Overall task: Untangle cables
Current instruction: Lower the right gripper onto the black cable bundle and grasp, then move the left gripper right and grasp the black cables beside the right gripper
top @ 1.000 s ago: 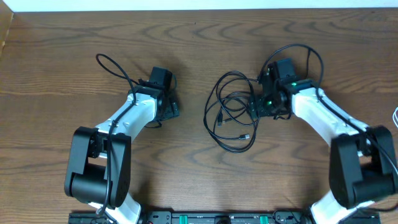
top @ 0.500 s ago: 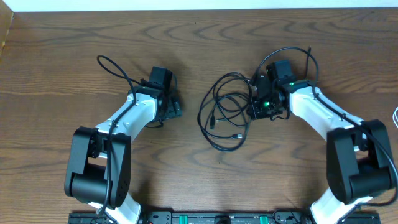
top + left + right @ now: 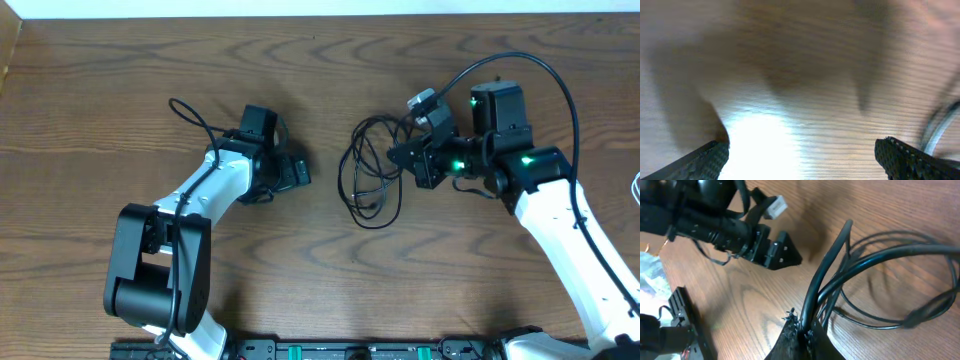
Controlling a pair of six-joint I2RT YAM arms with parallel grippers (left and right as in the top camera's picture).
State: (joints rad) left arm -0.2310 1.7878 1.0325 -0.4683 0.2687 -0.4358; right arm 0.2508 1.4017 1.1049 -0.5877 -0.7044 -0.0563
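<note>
A tangle of thin black cables [image 3: 362, 185] lies in loops on the wooden table, right of centre. My right gripper [image 3: 398, 156] is at the tangle's upper right edge. In the right wrist view it [image 3: 801, 328] is shut on a few black strands of the cables [image 3: 890, 255], which rise from the jaws and loop off to the right. My left gripper [image 3: 298, 176] is left of the tangle, apart from it. Its fingers [image 3: 705, 162] stand wide open with only bare table between them [image 3: 802, 157]. A blurred cable strand [image 3: 940, 131] shows at the right of the left wrist view.
The left arm [image 3: 725, 227] shows in the upper left of the right wrist view. Its own thick wire [image 3: 190, 115] loops over the table behind it. A black rail [image 3: 330, 350] runs along the table's front edge. A thin white cord [image 3: 636, 184] shows at the right edge.
My right gripper has shut on strands of the tangle and risen well above the table, and the loops have bunched narrower. The left gripper has slid slightly right towards the tangle.
</note>
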